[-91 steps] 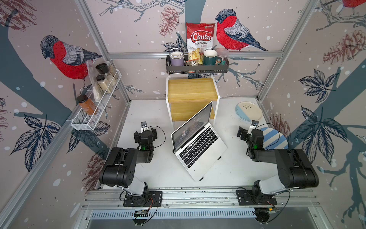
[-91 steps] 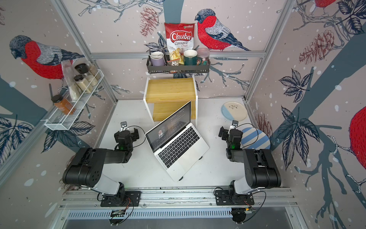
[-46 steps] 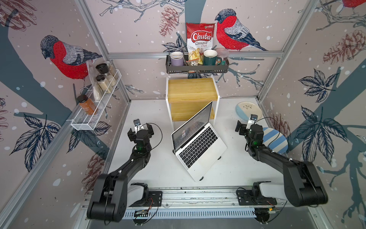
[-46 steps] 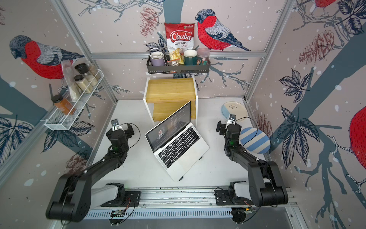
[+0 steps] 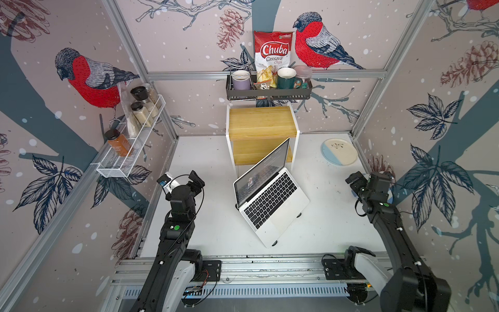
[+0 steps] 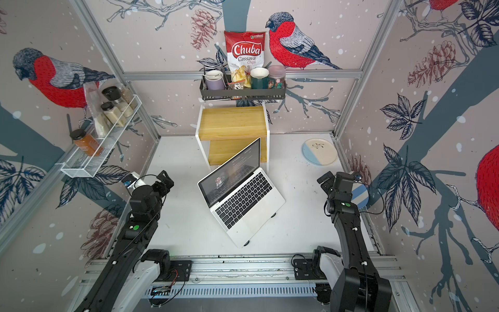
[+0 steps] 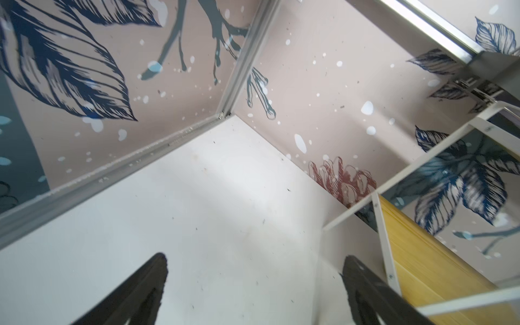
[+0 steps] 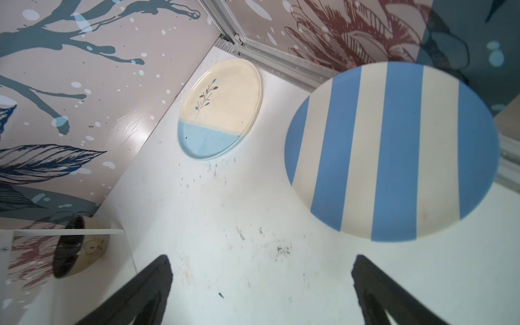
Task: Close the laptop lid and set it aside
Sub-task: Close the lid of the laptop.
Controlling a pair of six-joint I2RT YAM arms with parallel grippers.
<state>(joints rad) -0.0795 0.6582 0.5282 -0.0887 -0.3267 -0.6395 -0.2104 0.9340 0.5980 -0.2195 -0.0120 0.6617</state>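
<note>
From above, in both top views: the laptop (image 5: 275, 213) open and askew on the white table (image 5: 205, 162), between the left pincer (image 5: 186, 180) and the right pincer (image 5: 360, 183), well apart from each. The laptop lid (image 5: 260, 173) raised, dark screen facing the arms, its back near a wooden shelf stand (image 5: 260, 123) beyond both pincers. Ahead of the right pincer, a cream-and-blue plate (image 5: 339, 151); beneath that arm, a striped plate (image 6: 360, 195), mostly hidden. Neither pincer touching anything.

From the left wrist: left pincer (image 7: 254, 257) spread wide and empty, only bare table between the fingertips (image 7: 157, 267). Shelf stand (image 7: 422, 267) just off to one side, ahead.

From the right wrist: right pincer (image 8: 261, 257) likewise spread wide, gripping nothing. Striped plate (image 8: 391, 152) near and ahead, cream-and-blue plate (image 8: 219, 109) farther on by the wall corner, a dark-lined bowl (image 8: 76, 250) off to the opposite side.
</note>
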